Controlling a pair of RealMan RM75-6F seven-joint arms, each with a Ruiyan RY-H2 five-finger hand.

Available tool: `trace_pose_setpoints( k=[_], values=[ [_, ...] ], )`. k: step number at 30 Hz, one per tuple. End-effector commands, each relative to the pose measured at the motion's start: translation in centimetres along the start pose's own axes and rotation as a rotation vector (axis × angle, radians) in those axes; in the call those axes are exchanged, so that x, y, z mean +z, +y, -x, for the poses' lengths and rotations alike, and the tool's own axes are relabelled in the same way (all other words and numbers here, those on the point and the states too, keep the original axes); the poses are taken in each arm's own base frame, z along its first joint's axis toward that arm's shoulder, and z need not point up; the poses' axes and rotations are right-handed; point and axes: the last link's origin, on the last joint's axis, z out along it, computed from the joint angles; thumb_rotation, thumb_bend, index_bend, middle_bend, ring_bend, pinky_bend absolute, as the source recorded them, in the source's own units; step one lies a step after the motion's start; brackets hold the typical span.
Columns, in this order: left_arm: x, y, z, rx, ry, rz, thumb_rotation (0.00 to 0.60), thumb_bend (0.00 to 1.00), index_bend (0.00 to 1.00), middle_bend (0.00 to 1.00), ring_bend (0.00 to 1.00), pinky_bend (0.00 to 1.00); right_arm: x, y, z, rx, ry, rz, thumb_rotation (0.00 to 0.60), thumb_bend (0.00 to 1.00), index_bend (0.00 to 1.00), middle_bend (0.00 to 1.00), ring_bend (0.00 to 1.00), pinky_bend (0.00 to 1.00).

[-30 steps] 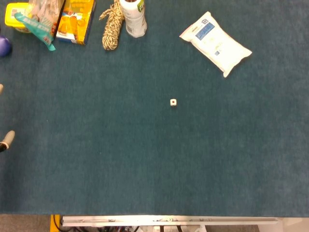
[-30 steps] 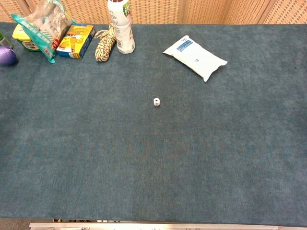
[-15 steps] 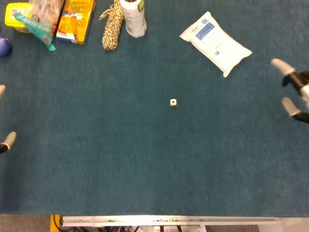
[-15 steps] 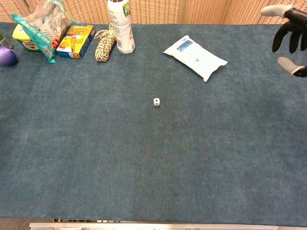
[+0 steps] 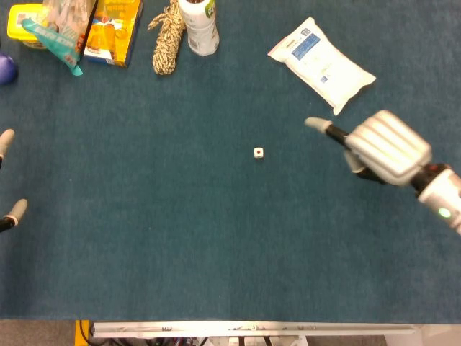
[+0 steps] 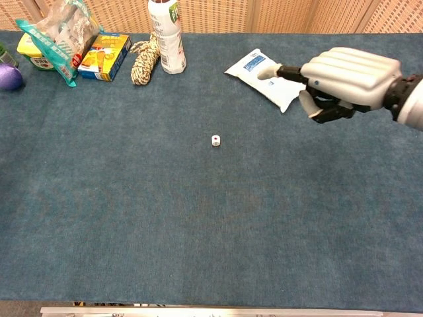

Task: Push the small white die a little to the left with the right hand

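Teal felt-like table cover spans both views. Back-left cluster: yellow tub at the far corner, clear snack bag with teal edge lying across it and leaning onto an orange-yellow box. Purple round object at the left edge, just in front of the tub. Coil of beige-and-brown rope just right of the box, touching or nearly touching a white bottle with green label, upright. White pouch with blue print lies flat and angled, well apart to the right. Woven tan panels behind the table in the chest view.
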Motion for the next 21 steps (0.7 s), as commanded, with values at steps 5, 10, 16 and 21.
trace_pose_setpoints(
  k=[5,10,16,21],
  values=[
    [-0.1,0.0,-0.1,0.001,0.001,0.000,0.600,0.21,0.00,0.00,0.00,0.00,4.0,-1.5,0.5,-0.015,-0.165,-0.046,0.352,1.00,0.15,1.00,1.00,1.00],
    [-0.1,0.1,0.0,0.005,-0.002,0.006,0.600,0.21,0.00,0.00,0.00,0.00,5.3,-2.2,0.9,-0.029,-0.244,-0.047,0.278,1.00,0.22,1.00,1.00,1.00],
    [0.0,0.3,0.0,0.005,-0.002,0.013,0.600,0.21,0.00,0.00,0.00,0.00,6.5,-3.0,1.5,-0.034,-0.294,-0.030,0.248,1.00,0.24,1.00,1.00,1.00],
    [-0.1,0.3,0.1,0.009,-0.003,0.012,0.600,0.21,0.00,0.00,0.00,0.00,7.2,-3.3,2.2,-0.043,-0.331,-0.008,0.243,1.00,0.24,1.00,1.00,1.00]
  ],
)
